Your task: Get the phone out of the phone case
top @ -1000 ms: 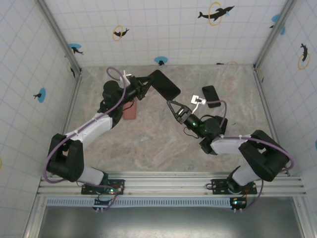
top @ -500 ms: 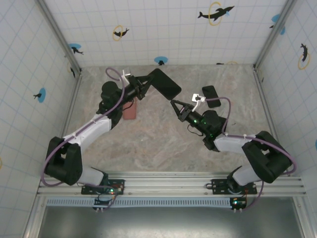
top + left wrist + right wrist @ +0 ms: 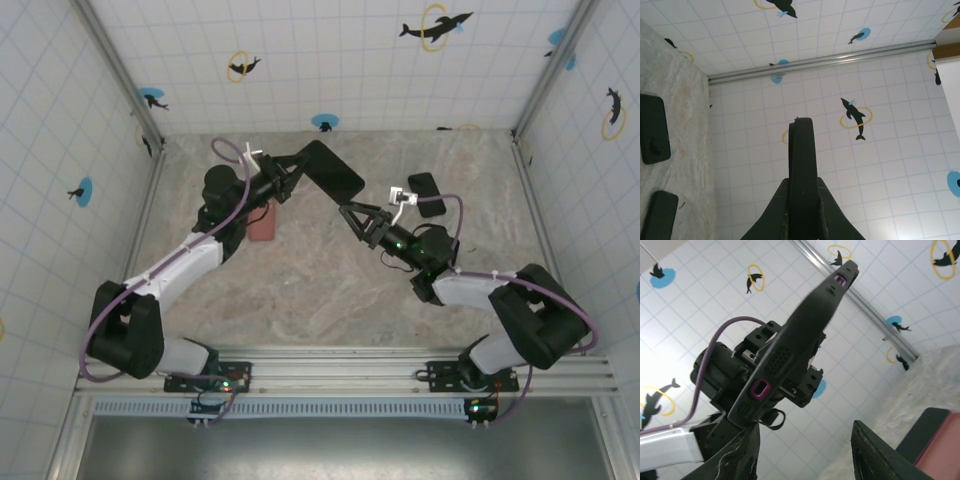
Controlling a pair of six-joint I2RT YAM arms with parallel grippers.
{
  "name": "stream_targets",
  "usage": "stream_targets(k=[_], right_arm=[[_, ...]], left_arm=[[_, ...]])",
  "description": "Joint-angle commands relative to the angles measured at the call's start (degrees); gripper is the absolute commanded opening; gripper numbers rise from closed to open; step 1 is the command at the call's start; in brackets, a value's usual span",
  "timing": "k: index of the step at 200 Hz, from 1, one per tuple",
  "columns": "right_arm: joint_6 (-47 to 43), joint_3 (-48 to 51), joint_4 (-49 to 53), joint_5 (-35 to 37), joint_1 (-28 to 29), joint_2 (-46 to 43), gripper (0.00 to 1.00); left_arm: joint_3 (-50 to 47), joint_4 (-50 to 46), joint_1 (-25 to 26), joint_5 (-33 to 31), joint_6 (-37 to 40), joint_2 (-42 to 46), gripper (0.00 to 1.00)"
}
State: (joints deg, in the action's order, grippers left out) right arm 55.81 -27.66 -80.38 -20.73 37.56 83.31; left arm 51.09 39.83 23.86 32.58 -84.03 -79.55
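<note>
The phone sits in its dark phone case (image 3: 331, 171), held up above the table at a slant. My left gripper (image 3: 292, 172) is shut on its left end. In the left wrist view the case (image 3: 802, 165) shows edge-on, pinched between both fingers. In the right wrist view the case (image 3: 805, 330) shows its back edge with purple-rimmed openings. My right gripper (image 3: 349, 213) is open just below the case's lower right corner. That corner hangs right above my right gripper's left finger (image 3: 737, 457), and the gap between the fingers holds nothing.
A second black device (image 3: 425, 193) lies flat on the table at the back right, and also shows in the left wrist view (image 3: 652, 129). A flat red piece (image 3: 263, 222) lies under the left arm. Tiled walls close off the table.
My right gripper's jaws have gone from nearly shut to about half open beside the case's lower corner, and the right arm has stretched slightly toward the case. The left arm holds steady.
</note>
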Motion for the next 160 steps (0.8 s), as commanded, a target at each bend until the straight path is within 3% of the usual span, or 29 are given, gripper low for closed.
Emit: stream_targets(k=[1, 47, 160], right_arm=[[3.6, 0.0, -7.8, -0.8, 0.7, -1.3, 0.51], [5.6, -1.4, -10.0, 0.1, 1.4, -0.2, 0.49], [3.4, -3.7, -0.2, 1.9, 0.8, 1.1, 0.17]], left_arm=[[1.0, 2.9, 0.0, -0.6, 1.7, -0.7, 0.0], [0.7, 3.6, 0.1, -0.4, 1.6, -1.2, 0.0], [0.4, 5.6, 0.2, 0.4, -0.9, -0.1, 0.0]])
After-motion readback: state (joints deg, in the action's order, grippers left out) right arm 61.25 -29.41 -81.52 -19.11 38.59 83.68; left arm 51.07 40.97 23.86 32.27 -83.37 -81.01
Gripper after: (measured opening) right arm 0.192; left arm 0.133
